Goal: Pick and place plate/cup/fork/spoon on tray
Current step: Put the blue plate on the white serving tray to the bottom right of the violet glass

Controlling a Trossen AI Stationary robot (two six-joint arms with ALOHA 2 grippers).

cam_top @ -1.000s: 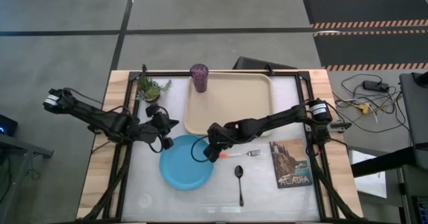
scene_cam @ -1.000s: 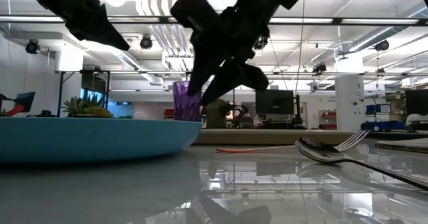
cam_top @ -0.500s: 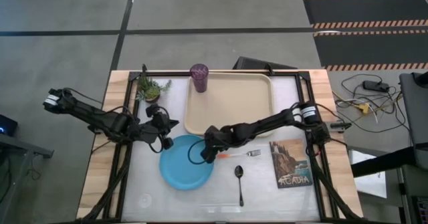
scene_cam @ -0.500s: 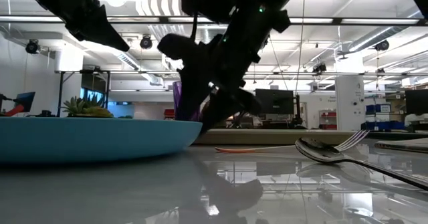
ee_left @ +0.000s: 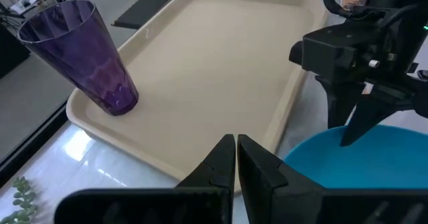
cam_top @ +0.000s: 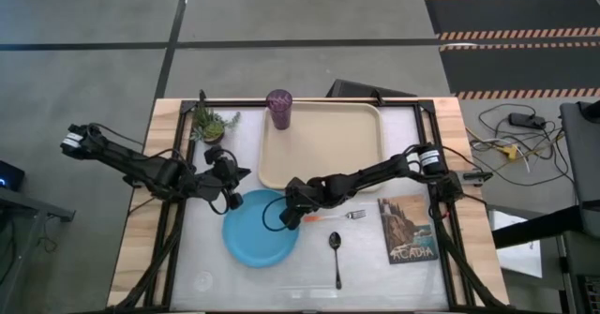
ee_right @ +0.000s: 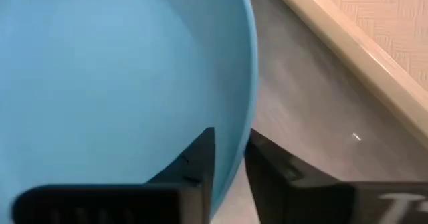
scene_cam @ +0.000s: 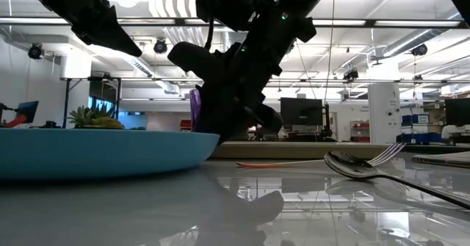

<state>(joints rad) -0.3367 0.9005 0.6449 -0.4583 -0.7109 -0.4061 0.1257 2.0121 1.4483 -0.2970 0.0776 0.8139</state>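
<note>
Right wrist view crops the right gripper [ee_right: 229,158], jaws pinching the plate [ee_right: 120,70] rim; left gripper [ee_left: 237,162] shut, empty.

This is a robotics lab or industrial workshop hall. Past the right claw [scene_cam: 235,125] in the low view, an open room stretches away with exposed ceiling ducts [scene_cam: 180,37], hanging strip lights [scene_cam: 382,23] and white columns [scene_cam: 380,112]. Behind the claw stand computer monitors [scene_cam: 301,111] on desks. From above, the white tabletop [cam_top: 136,234] sits in a black metal frame [cam_top: 424,117] on a bare grey concrete floor [cam_top: 94,33]. Far beyond the claw, black-and-orange hazard-striped mats [cam_top: 511,37] lie on that floor, and loose cables and plugs [cam_top: 511,136] trail off beside the tabletop's edge.
</note>
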